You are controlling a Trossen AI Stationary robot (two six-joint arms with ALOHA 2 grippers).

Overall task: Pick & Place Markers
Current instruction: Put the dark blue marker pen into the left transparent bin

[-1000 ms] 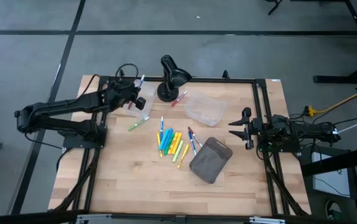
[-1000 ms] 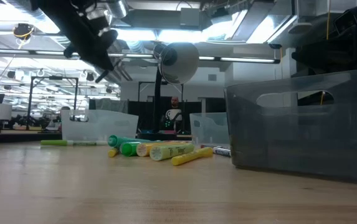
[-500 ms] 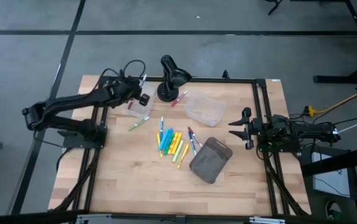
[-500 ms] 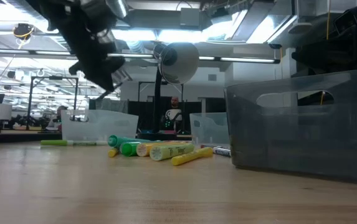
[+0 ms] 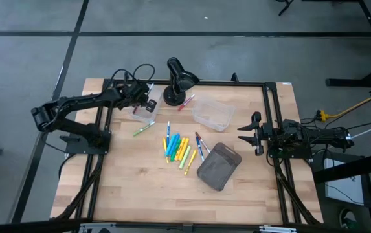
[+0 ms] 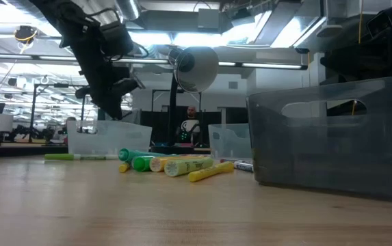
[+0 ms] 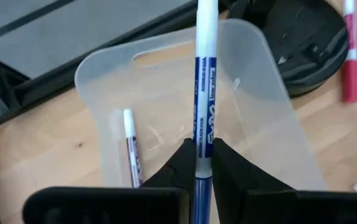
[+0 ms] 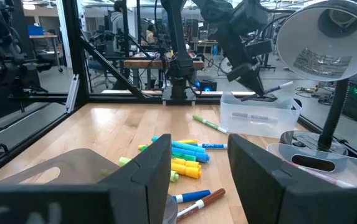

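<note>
Presently left end effector (image 7: 197,163) is clenched mid-barrel on a blue-and-white whiteboard marker (image 7: 202,74) over the clear plastic bin (image 7: 271,93); light, rigid, slippery; right end effector (image 5: 250,134) released.

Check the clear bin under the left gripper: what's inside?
One marker with a dark red label lies on the floor of the clear bin. The left gripper, shut on a blue marker, covers the near part of the bin, so anything there is hidden.
</note>
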